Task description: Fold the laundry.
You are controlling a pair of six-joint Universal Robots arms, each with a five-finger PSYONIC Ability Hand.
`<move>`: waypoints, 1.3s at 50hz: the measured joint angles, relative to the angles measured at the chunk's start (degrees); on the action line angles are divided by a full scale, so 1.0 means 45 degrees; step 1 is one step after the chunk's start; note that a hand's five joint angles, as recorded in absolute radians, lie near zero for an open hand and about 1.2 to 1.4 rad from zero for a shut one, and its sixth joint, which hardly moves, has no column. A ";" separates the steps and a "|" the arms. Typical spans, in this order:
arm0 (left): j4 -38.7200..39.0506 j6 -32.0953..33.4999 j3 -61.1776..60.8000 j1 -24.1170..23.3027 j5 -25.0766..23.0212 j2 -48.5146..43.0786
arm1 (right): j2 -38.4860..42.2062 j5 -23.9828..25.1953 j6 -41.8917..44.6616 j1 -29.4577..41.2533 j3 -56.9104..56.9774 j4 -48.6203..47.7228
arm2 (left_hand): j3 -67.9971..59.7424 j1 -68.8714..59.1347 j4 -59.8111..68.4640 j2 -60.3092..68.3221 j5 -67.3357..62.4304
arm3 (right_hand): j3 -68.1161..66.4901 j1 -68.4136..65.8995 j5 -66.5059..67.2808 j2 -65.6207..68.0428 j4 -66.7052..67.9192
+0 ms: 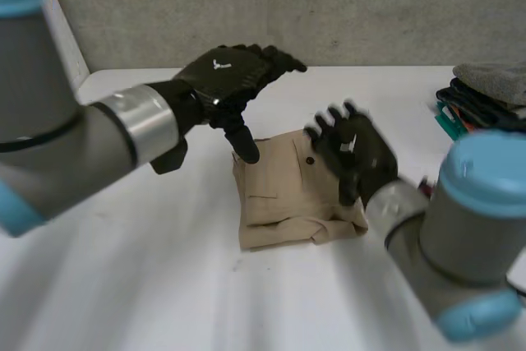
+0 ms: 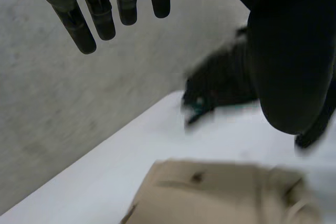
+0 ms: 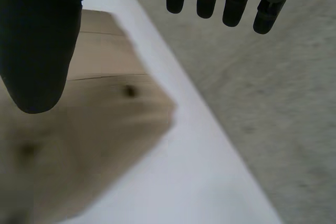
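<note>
Beige cotton garment looked basically folded on the white bench; left hand and right hand hovered, fingers loose, empty.

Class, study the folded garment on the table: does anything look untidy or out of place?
Slightly. The tan garment is folded into a rough square, but its near corner beside the right hand bunches and sticks out unevenly.

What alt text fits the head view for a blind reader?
A folded beige garment lies on the white table, the left hand open above its far left corner, the right hand open over its right side. Dark clothes are piled at the table's right edge.
</note>
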State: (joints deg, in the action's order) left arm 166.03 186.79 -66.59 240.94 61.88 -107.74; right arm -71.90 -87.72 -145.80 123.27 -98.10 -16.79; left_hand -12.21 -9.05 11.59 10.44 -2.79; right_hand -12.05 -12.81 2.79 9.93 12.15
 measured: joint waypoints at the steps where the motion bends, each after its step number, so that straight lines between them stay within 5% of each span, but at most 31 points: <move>1: -0.0069 -0.0242 -0.0170 0.0125 -0.0519 0.0288 | -0.0014 0.0029 -0.0172 0.0102 -0.0389 -0.0100 | 0.0000 -0.0001 0.0000 0.0000 0.0000 | 0.0000 0.0000 0.0000 0.0000 0.0000; 7: -0.0302 -0.1225 -0.1268 0.0615 -0.3157 0.1552 | 0.0714 0.0100 -0.1651 0.0567 -0.1901 -0.1174 | 0.0000 0.0000 0.0000 -0.0001 0.0000 | 0.0000 0.0000 0.0000 0.0001 0.0000; 11: -0.0113 -0.1389 -0.1978 0.0651 -0.3728 0.1937 | 0.1630 -0.0103 -0.2249 0.0672 -0.2113 -0.2559 | 0.0000 0.0000 0.0000 0.0000 0.0000 | 0.0000 0.0000 0.0000 0.0001 0.0000; 21: 0.0919 -0.1390 -0.3275 0.0358 -0.3200 0.2179 | 0.3511 -0.0684 -0.2066 0.0601 -0.1158 -0.5329 | 0.0000 0.0000 0.0000 -0.0001 0.0000 | 0.0000 0.0000 0.0000 0.0000 0.0000; 34: 0.1586 -0.1606 -0.3630 0.0332 -0.2867 0.2237 | 0.4827 -0.0599 -0.1882 0.0400 0.0503 -0.5646 | 0.0000 0.0000 0.0000 -0.0001 0.0000 | -0.1366 -0.1155 0.1213 0.1849 0.1332; 40: 0.1610 -0.1724 -0.3657 0.0461 -0.2817 0.2293 | 0.5191 -0.0115 -0.1903 0.0281 0.1405 -0.5619 | 0.0000 0.0000 0.0000 -0.0001 0.0000 | -1.0319 -0.9509 0.8674 1.0998 1.0303; 43: 0.1609 -0.1761 -0.3657 0.0529 -0.2802 0.2327 | 0.5348 0.0223 -0.1928 0.0214 0.1894 -0.5566 | 0.0000 0.0000 0.0000 0.0000 0.0000 | -1.2248 -0.9931 1.0824 1.2665 1.2312; 55: 0.1955 -0.2383 -0.2805 0.0695 -0.2433 0.2798 | 0.4747 0.0905 -0.2864 -0.0645 0.5881 -0.4350 | 0.0000 -0.0001 0.0000 -0.0001 0.0000 | -1.2320 -1.0309 1.1245 1.2665 1.2553; 65: 0.2380 -0.3480 -0.1701 0.0674 -0.1676 0.3109 | 0.3256 0.1538 -0.5337 -0.3960 0.9369 -0.4269 | 0.0000 0.0000 0.0000 -0.0001 -0.0001 | -1.2321 -1.0310 1.1377 1.2665 1.2567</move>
State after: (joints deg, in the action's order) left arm 176.74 171.13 -74.25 243.97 54.34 -93.75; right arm -57.25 -80.80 -169.82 105.45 -55.94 -36.00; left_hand -12.21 -9.05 11.59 10.44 -2.79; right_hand -67.49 -59.20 53.99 66.92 68.70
